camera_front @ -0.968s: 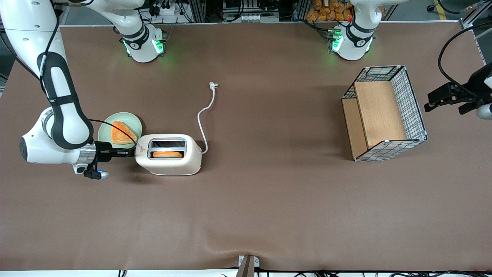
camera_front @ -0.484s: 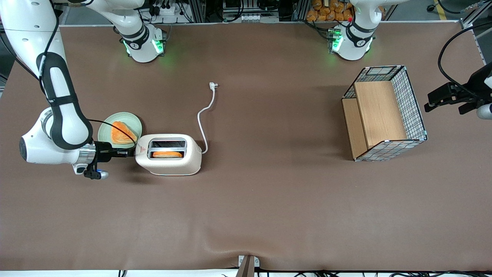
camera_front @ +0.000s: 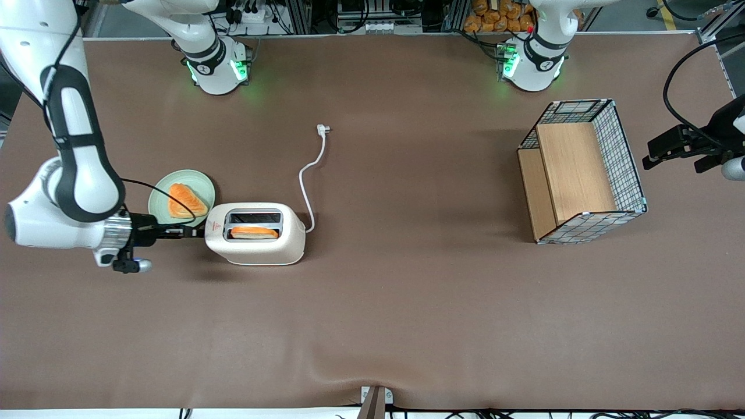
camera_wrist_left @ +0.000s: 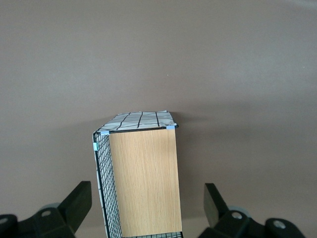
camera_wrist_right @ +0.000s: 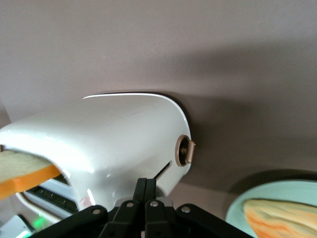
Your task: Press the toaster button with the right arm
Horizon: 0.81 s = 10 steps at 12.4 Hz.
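Observation:
The cream-white toaster (camera_front: 256, 234) stands on the brown table, with a slice of orange toast (camera_front: 254, 231) in the slot nearer the front camera. The toast sticks out of that slot in the right wrist view (camera_wrist_right: 22, 173). The right arm (camera_front: 70, 192) reaches in low from the working arm's end. My gripper (camera_front: 198, 231) is shut and empty, its tips at the toaster's short end beside the red mark (camera_front: 213, 224). In the right wrist view the gripper (camera_wrist_right: 145, 182) points at a dark slit in that end (camera_wrist_right: 162, 170). The toaster button (camera_wrist_right: 187, 150) protrudes beside it, untouched.
A pale green plate (camera_front: 158, 201) with an orange slice (camera_front: 186, 201) lies beside the gripper, farther from the front camera. The toaster's white cord (camera_front: 308, 174) runs to a plug (camera_front: 322, 130). A wire basket with wooden shelves (camera_front: 582, 171) stands toward the parked arm's end.
The right arm's wrist and elbow have drawn back from the toaster toward the working arm's end. The toast stands a little higher in its slot. The toaster has not shifted.

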{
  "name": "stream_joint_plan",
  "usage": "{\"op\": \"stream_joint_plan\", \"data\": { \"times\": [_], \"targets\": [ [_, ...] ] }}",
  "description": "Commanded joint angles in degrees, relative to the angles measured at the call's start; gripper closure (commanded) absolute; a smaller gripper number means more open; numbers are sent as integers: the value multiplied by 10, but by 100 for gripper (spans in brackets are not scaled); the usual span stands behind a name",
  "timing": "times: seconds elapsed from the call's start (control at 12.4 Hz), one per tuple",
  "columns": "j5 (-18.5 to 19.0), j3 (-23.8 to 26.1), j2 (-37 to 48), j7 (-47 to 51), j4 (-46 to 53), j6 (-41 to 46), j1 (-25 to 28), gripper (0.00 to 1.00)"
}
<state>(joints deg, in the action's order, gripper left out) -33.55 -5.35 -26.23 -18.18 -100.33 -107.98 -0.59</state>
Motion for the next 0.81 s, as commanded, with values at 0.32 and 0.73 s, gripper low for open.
{"op": "stream_joint_plan", "data": {
  "times": [0.32,0.73],
  "targets": [
    [120,-19,71,28,58,59,-3,0],
    [263,-18,168,28,60,79,3,0]
  ]
}}
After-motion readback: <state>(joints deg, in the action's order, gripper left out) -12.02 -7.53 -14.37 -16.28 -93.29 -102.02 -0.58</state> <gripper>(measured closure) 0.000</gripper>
